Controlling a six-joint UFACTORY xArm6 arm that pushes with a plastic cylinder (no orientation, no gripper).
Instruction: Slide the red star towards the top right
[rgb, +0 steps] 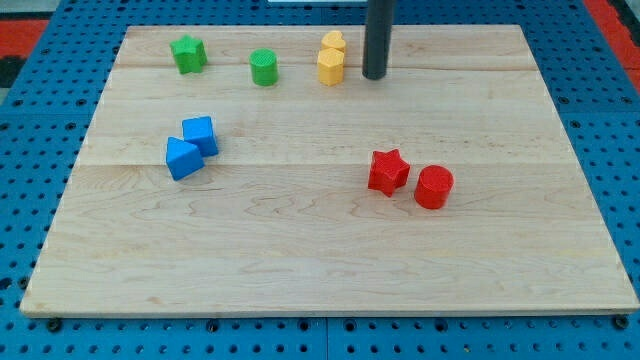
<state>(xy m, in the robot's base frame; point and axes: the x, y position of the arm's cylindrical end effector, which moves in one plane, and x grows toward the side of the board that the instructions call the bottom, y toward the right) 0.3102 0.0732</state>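
Rod cut off by the view's top edge; only its lower length shows, so the arm above is out of sight. No claw on this rig, just the straight dark rod, so there is no open-or-shut state to tell. The two yellow blocks overlap; exact shapes hard to make out.

Left to right on the desk (330, 270), a pale wooden board on a blue pegboard (30, 120):

- Green star (188, 54) near the view's top left corner.
- Two blue blocks at mid-left, touching: a lower triangular one (183, 158) and an upper cube, tilted.
- Green cylinder (263, 67) to the right of the green star, apart from it.
- Upper yellow block (333, 43) and lower yellow block (331, 66), pressed together, near the top edge.
- Rod upright; my tip (374, 76) rests just right of the yellow pair, very close, contact uncertain.
- Red star (388, 171) right of centre, well below my tip and well apart from it.
- Red cylinder (434, 187) just beside the star on its lower right, touching or nearly so.
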